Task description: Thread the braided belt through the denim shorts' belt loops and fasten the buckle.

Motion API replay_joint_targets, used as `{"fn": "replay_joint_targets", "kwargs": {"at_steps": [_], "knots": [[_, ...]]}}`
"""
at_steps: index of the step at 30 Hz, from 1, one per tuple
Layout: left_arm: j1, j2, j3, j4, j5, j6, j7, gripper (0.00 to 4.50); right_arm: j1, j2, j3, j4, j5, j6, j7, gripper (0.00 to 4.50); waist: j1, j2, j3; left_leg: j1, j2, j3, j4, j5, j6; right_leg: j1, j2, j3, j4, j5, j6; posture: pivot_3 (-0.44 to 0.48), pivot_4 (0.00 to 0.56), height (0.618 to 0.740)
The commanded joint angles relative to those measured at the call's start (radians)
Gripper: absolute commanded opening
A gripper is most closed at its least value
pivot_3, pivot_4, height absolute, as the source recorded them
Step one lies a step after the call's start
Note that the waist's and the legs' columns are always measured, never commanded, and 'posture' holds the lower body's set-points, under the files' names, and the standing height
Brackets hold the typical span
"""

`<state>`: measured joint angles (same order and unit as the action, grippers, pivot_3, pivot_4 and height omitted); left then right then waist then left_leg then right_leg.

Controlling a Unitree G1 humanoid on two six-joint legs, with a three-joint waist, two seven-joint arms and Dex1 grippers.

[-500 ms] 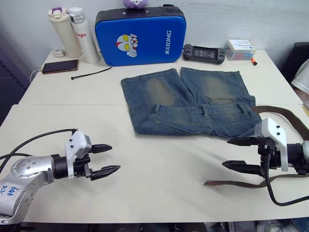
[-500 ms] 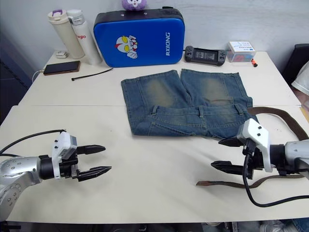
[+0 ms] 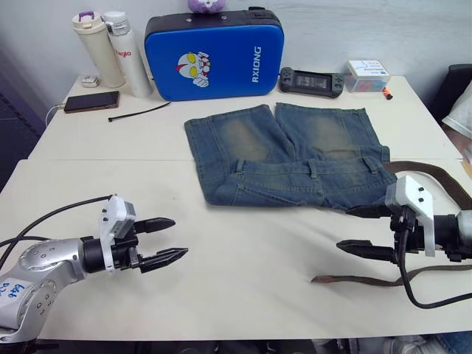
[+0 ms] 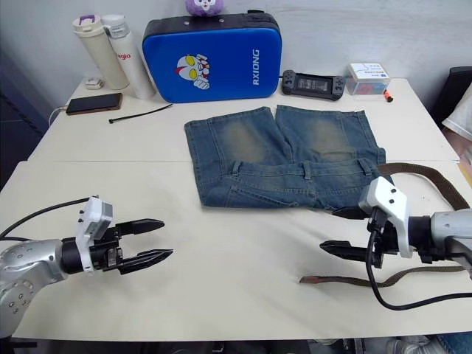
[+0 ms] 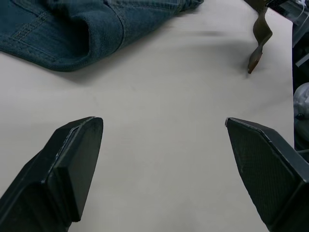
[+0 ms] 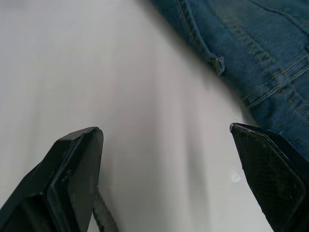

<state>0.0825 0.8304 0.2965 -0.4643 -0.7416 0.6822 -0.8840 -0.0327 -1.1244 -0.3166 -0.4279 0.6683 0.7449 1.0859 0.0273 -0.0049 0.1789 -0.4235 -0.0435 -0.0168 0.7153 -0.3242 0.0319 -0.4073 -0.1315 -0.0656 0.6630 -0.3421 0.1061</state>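
the denim shorts (image 3: 291,158) lie flat in the middle of the table (image 3: 221,295), with the waistband on the side near the robot and the two legs pointing away. the braided belt (image 4: 354,279) is over on the robot's right. it comes out from behind the corner of the shorts, bends round, and its loose end lies flat on the table, running left to right.

the right gripper (image 4: 341,232) is much the nearer one. its two black fingers are spread wide and hold nothing. the loose end of the belt lies just below it, on the side nearer the robot, and the corner of the shorts is just beyond it. so i think the right arm has to dip down and toward the robot a little to grab that end. the belt lies long and flat, so the fingers need to close across its narrow width.

the left gripper (image 3: 164,242) hangs over bare table well to the left, far from the belt. its fingers are wide apart too, with nothing in them.

i count one pair of shorts, one belt and two grippers. i can make out about three belt loops (image 3: 313,169) on the waistband, but they are small and there may be more. i cannot spot the buckle. none of the belt is in a loop yet.
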Motion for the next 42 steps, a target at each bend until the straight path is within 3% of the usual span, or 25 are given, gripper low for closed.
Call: {"fn": "replay_joint_targets", "kwargs": {"at_steps": [1,9,15,19,24,29,34,38,42], "knots": [[-0.016,0.0,0.02,-0.03,-0.022,-0.013,-0.01,4.44,-0.018,0.01,-0.003,-0.012,0.008,0.004,-0.011,4.5,0.0,0.0,0.0,0.0,0.0,0.0,0.0,0.0,0.0,0.0,0.0,0.0,0.0,0.0,0.0,0.0,0.15,0.664],[-0.068,0.025,-0.001,-0.034,-0.063,0.013,-0.063,4.44,-0.002,0.015,-0.023,-0.023,0.017,0.008,-0.022,4.5,0.0,0.0,0.0,0.0,0.0,0.0,0.0,0.0,0.0,0.0,0.0,0.0,0.0,0.0,0.0,0.0,0.15,0.664],[-0.323,0.046,-0.141,0.029,-0.188,0.174,-0.155,4.44,0.152,0.05,-0.169,-0.163,0.05,0.061,-0.053,4.5,0.012,0.0,0.0,0.0,0.0,-0.001,0.0,0.0,0.0,0.001,0.0,-0.001,0.001,0.0,0.0,0.0,0.15,0.664],[-0.537,0.028,-0.35,0.044,-0.057,0.117,-0.253,4.44,0.31,0.079,-0.315,-0.323,0.125,0.153,-0.047,4.5,0.022,0.0,0.0,0.0,0.0,0.0,0.001,0.0,0.0,0.001,0.001,-0.002,0.001,0.001,0.002,0.0,0.15,0.664],[-0.797,-0.143,-0.528,0.154,0.045,0.059,-0.291,4.44,0.472,0.137,-0.49,-0.502,0.179,0.26,-0.114,4.5,0.033,-0.001,0.0,0.001,-0.001,0.0,0.003,0.001,0.001,0.006,0.001,-0.003,0.0,0.002,0.005,0.0,0.15,0.664],[-0.863,-0.188,-0.609,0.244,0.14,-0.019,-0.375,4.44,0.586,0.154,-0.653,-0.589,0.2,0.313,-0.139,4.5,0.021,0.0,0.0,0.004,0.0,0.0,0.001,0.001,0.002,0.01,0.002,-0.004,-0.001,0.003,0.005,0.0,0.15,0.664],[-0.878,-0.192,-0.659,0.277,0.266,-0.14,-0.403,4.44,0.675,0.06,-0.807,-0.542,0.094,0.311,-0.043,4.5,0.024,0.0,0.0,0.004,0.0,0.0,0.001,0.001,0.002,0.01,0.002,-0.004,-0.003,0.003,0.005,0.0,0.15,0.664],[-0.84,-0.184,-0.679,0.276,0.362,-0.22,-0.39,4.44,0.786,-0.051,-0.773,-0.466,-0.108,0.172,0.107,4.5,0.026,-0.001,0.0,0.004,0.0,0.0,0.001,0.001,0.003,0.01,0.002,-0.004,-0.005,0.003,0.005,0.0,0.15,0.664],[-0.742,-0.135,-0.686,0.236,0.452,-0.296,-0.372,4.44,0.711,-0.122,-0.483,-0.305,-0.258,-0.048,0.058,4.5,0.02,-0.001,0.0,0.004,0.0,-0.001,0.001,0.001,0.003,0.011,0.001,-0.004,-0.005,0.003,0.005,0.0,0.15,0.664]]}}
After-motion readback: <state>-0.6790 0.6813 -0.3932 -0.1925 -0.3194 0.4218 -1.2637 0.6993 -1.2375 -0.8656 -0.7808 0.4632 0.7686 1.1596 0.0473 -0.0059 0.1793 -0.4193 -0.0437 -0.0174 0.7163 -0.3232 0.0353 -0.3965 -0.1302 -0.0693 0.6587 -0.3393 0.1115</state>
